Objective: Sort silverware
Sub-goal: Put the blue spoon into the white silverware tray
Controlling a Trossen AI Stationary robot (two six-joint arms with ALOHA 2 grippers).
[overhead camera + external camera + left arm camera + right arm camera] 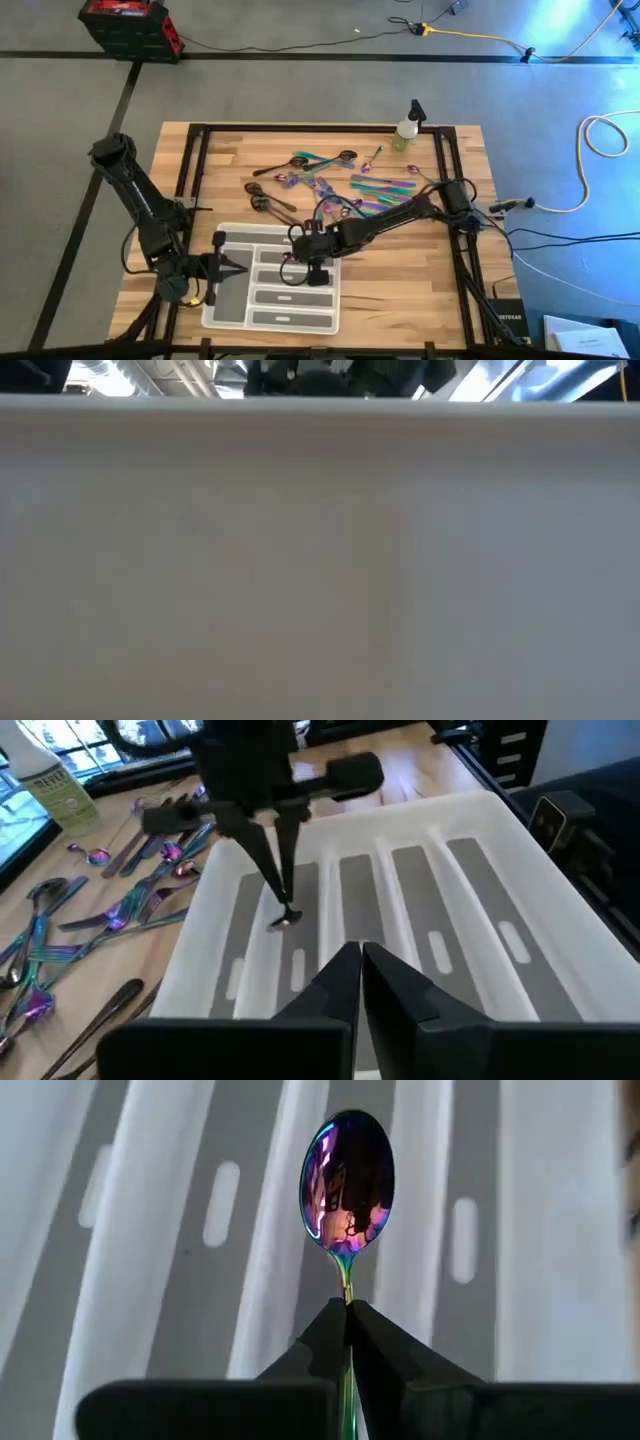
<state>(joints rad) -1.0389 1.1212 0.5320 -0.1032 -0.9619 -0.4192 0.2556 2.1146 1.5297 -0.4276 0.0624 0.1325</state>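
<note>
Holding an iridescent spoon (347, 1180) by its thin handle, the right gripper (347, 1312) is closed on it and hangs just above the white tray (325, 318), with the bowl of the spoon pointing down toward the compartments. In the high view this gripper (305, 250) is over the tray's long slots, near the middle of the counter's front edge. The left wrist view shows the same spoon (283, 918) low over one of the narrow slots, but it is hard to say whether it already touches the tray floor.

The rest of the silverware (335, 185) lies loose on the wooden counter (420, 290) between the tray and the far edge, some pieces crossing each other. A small spray bottle (408, 128) stands near the far right corner.

The left gripper (361, 958) waits at the tray's left end, its fingers pressed together and holding nothing.

The step in hand seems to be placing this spoon into its slot. The next move probably calls for lowering it a little, laying it along the slot, and only then opening, so the spoon does not bounce into a neighbour compartment.
</note>
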